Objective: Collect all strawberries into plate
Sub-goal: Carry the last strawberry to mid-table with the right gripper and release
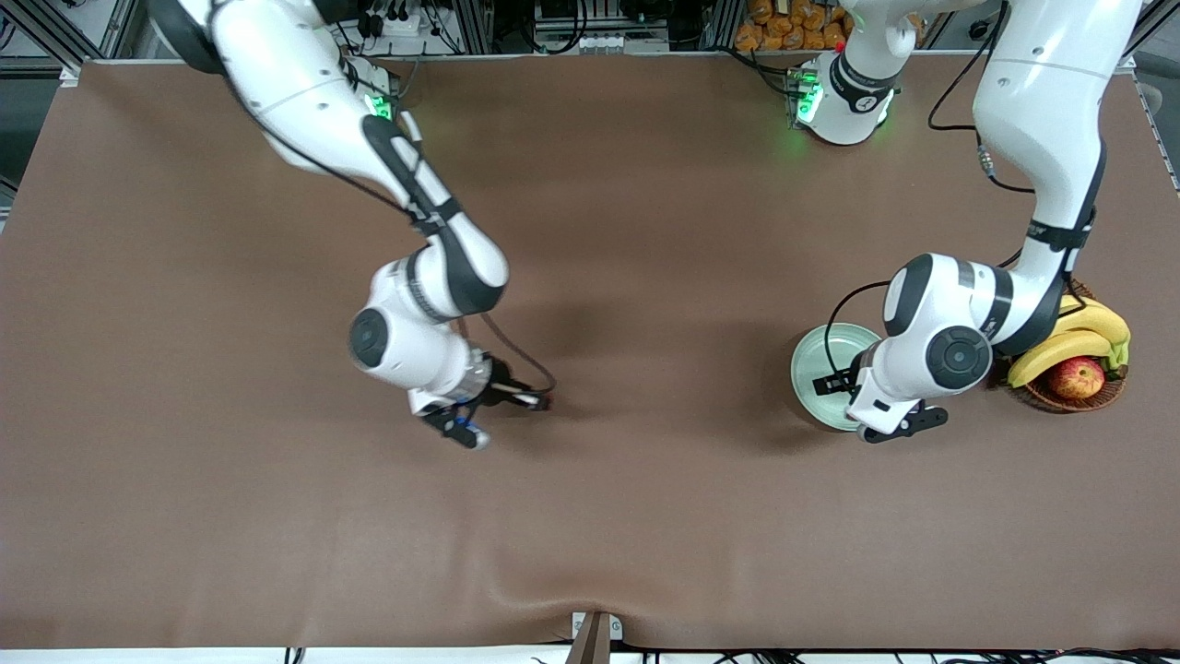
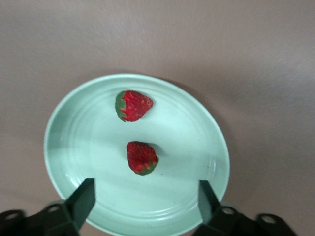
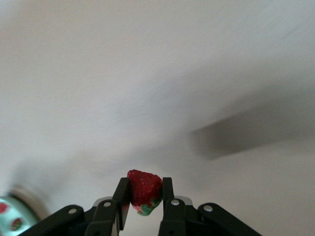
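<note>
Both sets of jaws tell different stories: the left gripper [image 2: 145,199] has its fingers spread wide over the plate [image 2: 74,123] with nothing between them, while the right gripper [image 3: 143,204] is clamped on a strawberry [image 3: 144,192]. Taking the plate as the landmark, the brown table [image 1: 590,516] spreads out around it, and part of the plate is hidden in the front view under the left arm's bent wrist, but more than half of it [image 1: 816,364] shows there. That left arm comes down from its base, folds at the elbow and points its gripper [image 1: 843,383] straight down at the plate. The wicker basket [image 1: 1060,398] sits just beside the plate toward the left arm's end of the table, partly covered by the same arm, with bananas [image 1: 1074,337] and an apple [image 1: 1077,377] in it. The right arm reaches out low over bare table well apart from the plate, toward the right arm's end, its gripper [image 1: 539,400] tilted sideways; the berry it holds is barely a red speck in the front view. Two strawberries lie inside the plate, apart from each other: one [image 2: 133,105] closer to the rim, the other [image 2: 142,158] near the middle.
</note>
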`<state>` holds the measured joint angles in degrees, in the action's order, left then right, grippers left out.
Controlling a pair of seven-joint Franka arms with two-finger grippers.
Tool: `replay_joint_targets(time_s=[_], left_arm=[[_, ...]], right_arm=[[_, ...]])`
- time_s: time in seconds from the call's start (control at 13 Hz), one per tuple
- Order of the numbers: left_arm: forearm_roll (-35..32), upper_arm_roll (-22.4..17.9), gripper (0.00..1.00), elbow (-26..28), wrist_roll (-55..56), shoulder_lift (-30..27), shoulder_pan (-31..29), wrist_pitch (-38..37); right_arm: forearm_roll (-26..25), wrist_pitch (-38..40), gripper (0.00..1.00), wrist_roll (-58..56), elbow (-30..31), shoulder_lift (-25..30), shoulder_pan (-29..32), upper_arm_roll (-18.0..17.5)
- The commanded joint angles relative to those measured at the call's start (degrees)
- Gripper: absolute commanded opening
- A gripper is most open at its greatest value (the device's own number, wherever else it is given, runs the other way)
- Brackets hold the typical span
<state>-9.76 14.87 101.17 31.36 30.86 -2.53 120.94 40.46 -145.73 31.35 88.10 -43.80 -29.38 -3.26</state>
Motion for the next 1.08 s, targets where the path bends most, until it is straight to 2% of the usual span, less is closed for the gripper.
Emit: replay_joint_targets(time_s=[0.0, 0.23, 0.38, 0.46, 0.54, 0.62, 0.77, 1.0], left_arm=[[-1.0, 0.7, 1.00, -1.4, -0.1, -2.4, 0.6, -4.8], [-0.5, 3.0, 1.00, -2.9, 0.1, -3.7, 0.1, -7.0], [-0.4, 4.3, 1.00, -6.2, 0.5, -3.8, 0.4, -9.9], [-0.1, 5.3, 1.00, -7.6, 0.6, -3.7, 0.4, -10.8], [0.6, 5.8, 1.00, -8.3, 0.6, -3.7, 0.6, -10.8], [1.5, 5.9, 1.00, -9.2, 0.7, -3.4, 0.9, -10.8], [1.9, 5.9, 1.00, -10.5, 0.6, -3.0, 1.4, -10.8], [1.6, 5.9, 1.00, -12.0, 0.9, -2.0, 3.7, -10.8]], right_arm=[[9.6, -8.0, 0.00, 1.1, -2.4, -3.9, -5.6, 1.5], [19.5, -10.0, 0.00, 1.1, -8.4, -8.6, -14.5, 6.8], [20.5, -10.0, 0.03, 1.1, -10.0, -9.6, -15.3, 7.0], [20.5, -10.0, 0.24, 1.1, -10.1, -9.6, -15.4, 7.0], [20.5, -10.1, 0.59, 1.0, -10.1, -9.8, -15.6, 7.0], [20.5, -10.1, 0.82, 1.0, -9.8, -10.1, -15.8, 7.0], [20.4, -11.0, 0.99, 0.9, -9.6, -10.1, -15.8, 7.0], [20.4, -10.7, 1.00, 0.6, -9.5, -8.8, -14.2, 7.3]])
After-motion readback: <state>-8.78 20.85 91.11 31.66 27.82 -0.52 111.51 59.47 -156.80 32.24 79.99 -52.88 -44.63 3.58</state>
